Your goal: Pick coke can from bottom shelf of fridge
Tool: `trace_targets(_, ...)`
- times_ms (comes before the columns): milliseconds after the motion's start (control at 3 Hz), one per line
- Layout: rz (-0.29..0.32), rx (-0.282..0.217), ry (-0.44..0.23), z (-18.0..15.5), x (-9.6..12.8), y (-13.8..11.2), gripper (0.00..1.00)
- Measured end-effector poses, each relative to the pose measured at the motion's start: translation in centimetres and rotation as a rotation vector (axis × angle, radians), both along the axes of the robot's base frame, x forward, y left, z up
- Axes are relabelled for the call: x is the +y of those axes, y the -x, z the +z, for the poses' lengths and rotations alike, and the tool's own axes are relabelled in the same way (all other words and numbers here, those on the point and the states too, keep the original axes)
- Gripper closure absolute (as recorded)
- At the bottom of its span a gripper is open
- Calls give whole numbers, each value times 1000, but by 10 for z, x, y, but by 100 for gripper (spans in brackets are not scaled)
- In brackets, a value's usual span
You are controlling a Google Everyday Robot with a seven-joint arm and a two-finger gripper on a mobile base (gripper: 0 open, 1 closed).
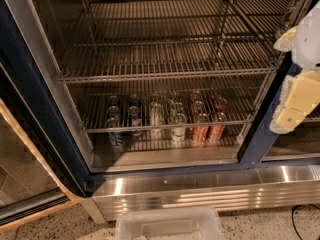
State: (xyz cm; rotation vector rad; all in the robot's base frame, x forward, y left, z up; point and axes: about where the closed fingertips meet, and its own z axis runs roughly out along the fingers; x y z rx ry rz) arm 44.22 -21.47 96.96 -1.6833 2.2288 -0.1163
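The fridge (30,99) stands open, with a dark blue frame and grey wire racks. Several red coke cans (200,130) stand in two rows low down at centre right, behind the front bar of the lowest wire rack. The shiny steel bottom shelf (165,156) shows just below and in front of them. A white-and-green can (178,129) stands left of the red ones, then pale cans (156,116) and blue cans (134,121). My gripper (295,101), cream and white, hangs at the right edge, outside the fridge, right of and slightly above the coke cans, holding nothing.
The glass door (20,179) is swung open at the left. A blue centre post (257,139) stands between my gripper and the cans. A clear plastic bin (167,226) sits on the floor in front of the steel kick plate (200,189). The upper wire racks (165,59) are bare except for a can at the far right of the top one.
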Motion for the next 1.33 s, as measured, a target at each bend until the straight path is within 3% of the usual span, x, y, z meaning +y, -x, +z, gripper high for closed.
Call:
trace_targets(333,-18,-28,-89,-31,-1,-9,0)
trace_targets(667,-33,-69,-262,-65,-5,-21,0)
trace_targets(1000,-34,-84,-337,-56,7,-22,0)
trace_targets(1333,-33,-83,-337,-56,8,-22,0)
